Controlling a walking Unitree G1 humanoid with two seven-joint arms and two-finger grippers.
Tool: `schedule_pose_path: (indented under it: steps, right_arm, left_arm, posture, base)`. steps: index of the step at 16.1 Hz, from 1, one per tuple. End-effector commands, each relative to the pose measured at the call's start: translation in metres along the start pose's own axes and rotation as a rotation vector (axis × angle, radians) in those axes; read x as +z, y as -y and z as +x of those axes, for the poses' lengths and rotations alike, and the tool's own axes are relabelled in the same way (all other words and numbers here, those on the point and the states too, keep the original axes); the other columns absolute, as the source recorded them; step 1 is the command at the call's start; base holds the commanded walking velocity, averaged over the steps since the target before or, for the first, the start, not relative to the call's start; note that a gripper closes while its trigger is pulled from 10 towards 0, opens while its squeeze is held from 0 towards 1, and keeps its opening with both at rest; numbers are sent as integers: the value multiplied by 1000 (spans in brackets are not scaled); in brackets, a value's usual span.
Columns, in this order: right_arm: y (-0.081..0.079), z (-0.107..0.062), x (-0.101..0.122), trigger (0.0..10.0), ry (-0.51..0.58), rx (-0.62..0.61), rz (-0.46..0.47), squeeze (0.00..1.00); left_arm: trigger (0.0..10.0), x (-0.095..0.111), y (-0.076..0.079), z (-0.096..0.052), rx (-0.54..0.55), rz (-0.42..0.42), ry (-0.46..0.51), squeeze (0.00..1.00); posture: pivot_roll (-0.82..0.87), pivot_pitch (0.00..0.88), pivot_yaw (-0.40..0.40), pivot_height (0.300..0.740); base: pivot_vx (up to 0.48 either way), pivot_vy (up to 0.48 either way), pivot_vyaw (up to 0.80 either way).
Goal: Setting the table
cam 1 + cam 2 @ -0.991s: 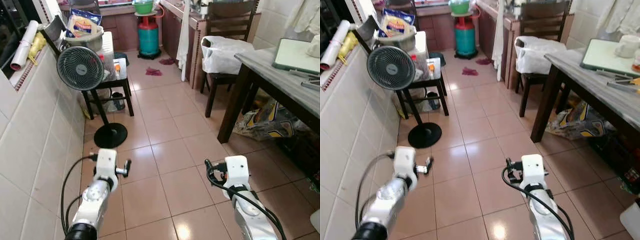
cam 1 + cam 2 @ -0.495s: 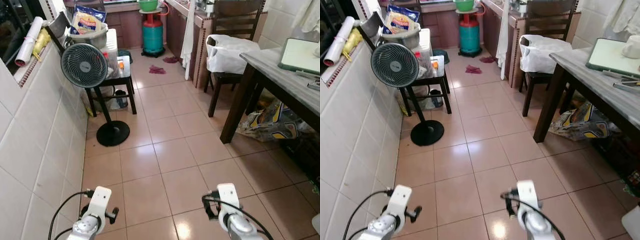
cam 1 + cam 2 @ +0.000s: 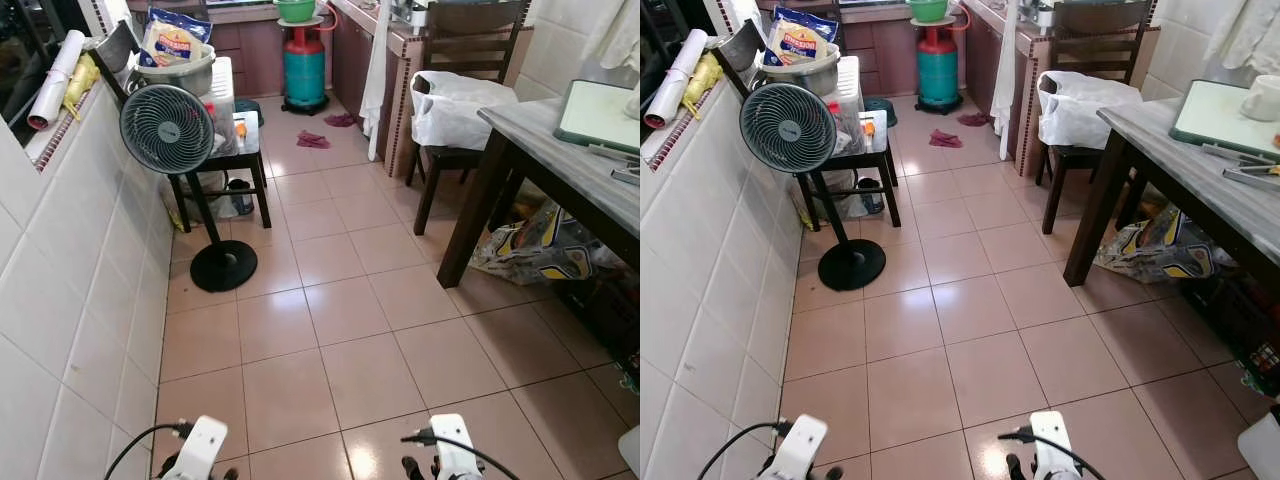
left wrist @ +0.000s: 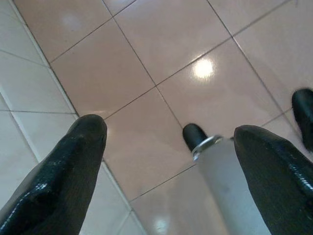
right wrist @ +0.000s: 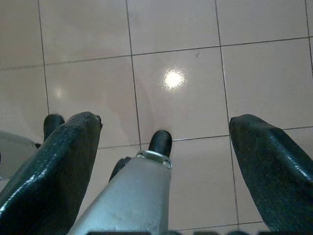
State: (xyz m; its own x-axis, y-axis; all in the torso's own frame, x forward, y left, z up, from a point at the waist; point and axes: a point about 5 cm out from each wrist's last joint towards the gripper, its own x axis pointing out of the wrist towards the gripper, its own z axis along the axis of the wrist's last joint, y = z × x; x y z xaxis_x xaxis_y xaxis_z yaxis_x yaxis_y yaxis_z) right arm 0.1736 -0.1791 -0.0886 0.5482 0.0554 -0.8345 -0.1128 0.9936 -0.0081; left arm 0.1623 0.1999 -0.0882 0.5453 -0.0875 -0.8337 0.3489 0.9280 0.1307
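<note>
Both arms hang low at the near edge of the head views, just the white wrist housings showing: left arm (image 3: 197, 452), right arm (image 3: 452, 462). Left gripper (image 4: 171, 147) points down at the floor (image 3: 340, 310), fingers (image 4: 73, 166) spread wide, nothing between them. Right gripper (image 5: 164, 142) same: fingers (image 5: 58, 161) wide apart, empty, aimed at bare tile. Each wrist view also catches a silver leg and black foot below the gripper.

Task target: dining table (image 3: 560, 165), dark legs, grey top, at the right side of the scene, mid distance, well apart from both grippers. On it a green-edged board (image 3: 600, 108) at the far end, with a white cup (image 3: 1264, 96) on it, and some metal utensils (image 3: 1240, 160) lying just near of the board. Can't tell exactly which utensils. A dark wooden chair (image 3: 460, 60) sits at the far end of the table with a white plastic bag (image 3: 450, 100) on the seat. Crumpled printed bag (image 3: 535, 250) on the floor under the table.

Left side: white tiled wall (image 3: 70, 300) running near to far. Standing fan (image 3: 165, 130) on a round black base near the wall, mid distance. Just behind it a dark wooden chair (image 3: 235, 160) loaded with a metal basin (image 3: 175, 75) and a snack packet (image 3: 170, 40). White roll (image 3: 55, 85) on the ledge at far left.

Far centre: teal gas cylinder (image 3: 303, 70) with a green bowl (image 3: 296, 10) on top, red rag (image 3: 312, 140) on the floor near it.
</note>
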Motion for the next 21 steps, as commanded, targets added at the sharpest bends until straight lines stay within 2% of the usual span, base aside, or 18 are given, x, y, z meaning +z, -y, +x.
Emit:
schedule_pose_path:
  steps: [1, 2, 5, 8, 9, 13, 16, 21]
  right_arm:
    - [0, 0, -1, 10000, -4, 4, -12, 0]
    - [1, 0, -1, 10000, -3, -4, -25, 0]
    - [1, 0, 0, 10000, -3, -1, -35, 0]
    - [-1, 0, 1, 10000, -6, 5, -36, 0]
    - [-2, 1, 1, 10000, -6, 11, -48, 0]
    - [-14, 2, -1, 10000, -12, 25, -68, 0]
    - [-38, 4, -1, 10000, -16, 57, -90, 0]
    - [-20, 2, -4, 10000, -18, 49, -100, 0]
  left_arm:
    - [10000, -3, -3, -2, -5, 27, 3, 0]
    - [10000, -17, -7, -7, -7, 28, -25, 0]
    - [10000, -29, -1, -10, -18, 43, -50, 0]
    - [10000, -46, 25, -13, -72, 32, -93, 0]
    - [10000, -59, 39, -17, -86, 34, -122, 0]
    - [10000, -72, 48, -22, -96, 30, -144, 0]
    - [10000, -54, 38, -15, -92, 34, -100, 0]
    - [10000, -52, 36, -14, -90, 41, -96, 0]
  posture:
    - [-48, 0, 26, 740]
    - [-50, 0, 33, 740]
    - [-49, 0, 33, 740]
    - [-47, 0, 26, 740]
    - [-47, 0, 26, 740]
    - [-45, 0, 26, 740]
    - [-46, 0, 27, 740]
    - [-47, 0, 30, 740]
  base:
    - [0, 0, 0]
    - [0, 0, 800]
    - [0, 0, 800]
    - [0, 0, 0]
    - [0, 0, 0]
    - [191, 0, 0]
    - [266, 0, 158]
    - [264, 0, 602]
